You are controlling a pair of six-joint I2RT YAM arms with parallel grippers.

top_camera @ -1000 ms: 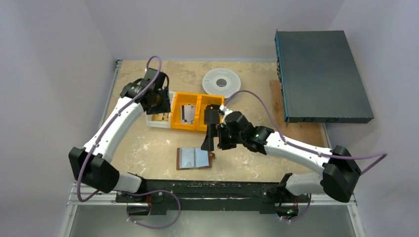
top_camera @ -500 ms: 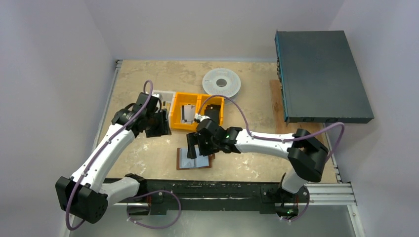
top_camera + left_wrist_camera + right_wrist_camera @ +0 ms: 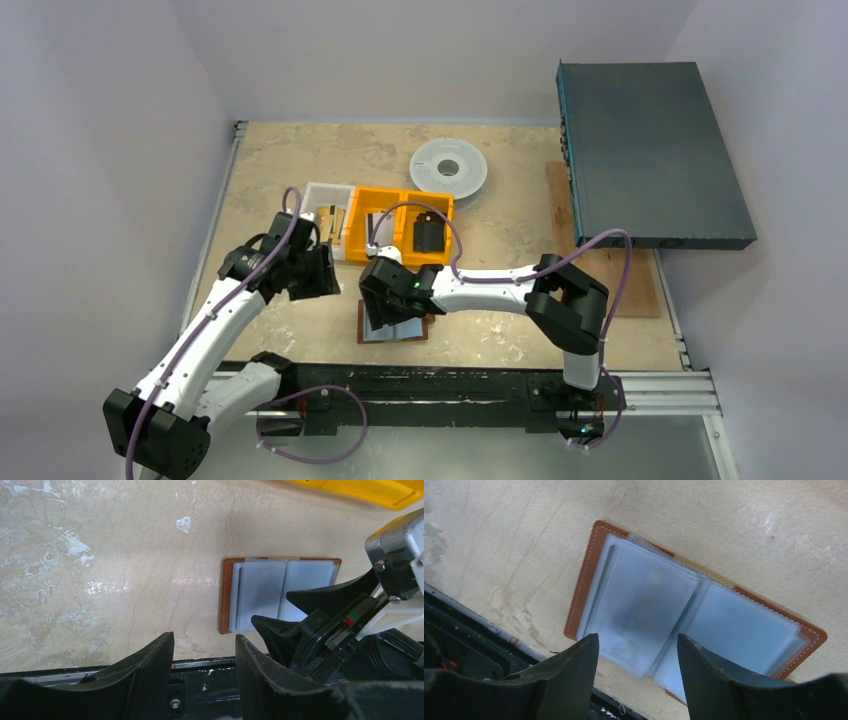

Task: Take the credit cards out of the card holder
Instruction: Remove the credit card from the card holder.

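The card holder [image 3: 684, 615] lay open and flat by the counter's near edge, its long axis along that edge and its fold pointing away. The right claw [image 3: 638, 640] hung spread over its left leaf, and the left claw [image 3: 205, 640] was spread and empty beside it. The step would likely go best by nipping one credit card [image 3: 639, 605] by its edge alone and sliding it out along the sleeve.

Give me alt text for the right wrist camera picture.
A brown card holder lies open on a beige table, pale clear sleeves facing up. The right gripper hangs over it, dark fingers apart.
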